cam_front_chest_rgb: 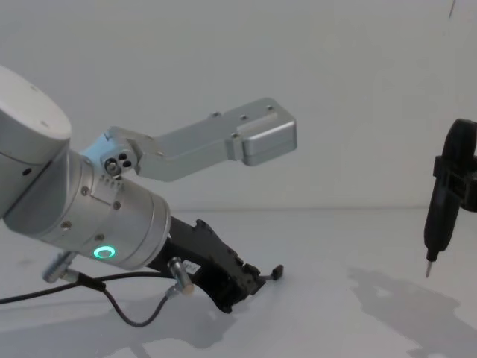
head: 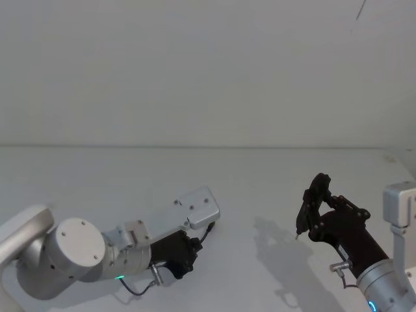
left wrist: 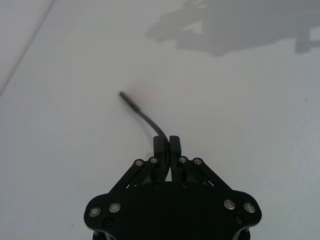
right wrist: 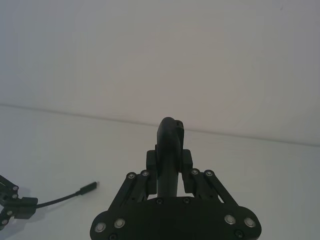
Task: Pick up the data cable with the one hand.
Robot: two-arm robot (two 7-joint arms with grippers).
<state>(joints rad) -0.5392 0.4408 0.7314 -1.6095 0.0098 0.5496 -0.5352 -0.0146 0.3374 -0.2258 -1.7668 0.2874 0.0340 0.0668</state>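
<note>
Item 1. Left gripper (left wrist: pixel 166 142): black angular linkage at the lower centre of the left wrist view, on a fat silver arm that enters the head view from the lower left. Its jaws are pinched together, with the cord clamped between the tips. A green ring light (cam_front_chest_rgb: pixel 104 252) glows on the arm at the lower left of the chest view.

Item 2. Data cable (left wrist: pixel 143 114): thin black cord rising out of the clamped tips and curving toward the upper left of the left wrist view. Its small plug (cam_front_chest_rgb: pixel 277 273) shows just right of the gripper in the chest view, low and near centre (whether it touches the surface cannot be told).

Item 3. Right gripper (head: pixel 316 203): at the right of the head view, raised above the table and well apart from item 1. It is closed around a slim black pen-like tool (cam_front_chest_rgb: pixel 440 212), held nearly upright with the metal tip pointing down.

Item 4. Table (head: pixel 130 182): plain white, spanning the lower half of the head view, with the arms' shadows on it.
</note>
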